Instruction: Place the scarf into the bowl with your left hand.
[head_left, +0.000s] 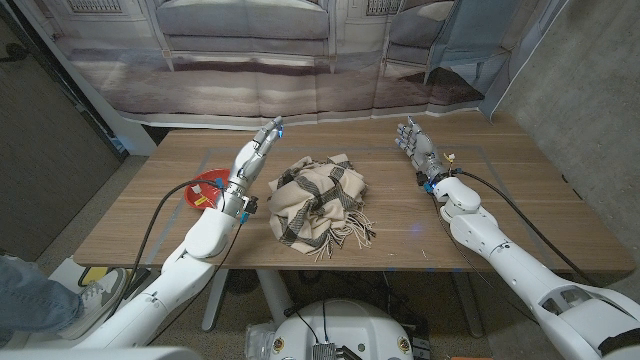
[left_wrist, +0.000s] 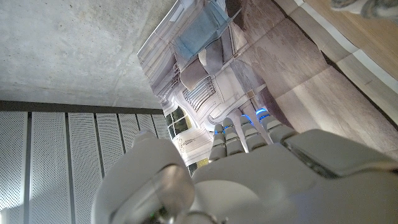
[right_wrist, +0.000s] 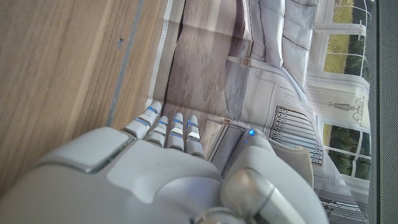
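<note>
Even, soft indoor light — faint shadows under the scarf (head_left: 320, 203) on the table (head_left: 520, 190); head view bends at its edges, wrist views blur close up.

Left hand (left_wrist: 261, 180) seen from behind, fingers (left_wrist: 239, 134) extended together and holding nothing. Wooden tabletop (left_wrist: 348, 37) runs beyond them. Printed backdrop (left_wrist: 199, 62) and perforated wall panel (left_wrist: 56, 155) behind.

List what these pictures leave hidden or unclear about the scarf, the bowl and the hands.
- Bowl: head view, only its right edge covered by the left arm; contents unclear.
- Scarf: bunched, so its underside and length are hidden.
- Left hand: its palm side is hidden in the head view.
- Right hand: small in the head view; palm side unseen.
</note>
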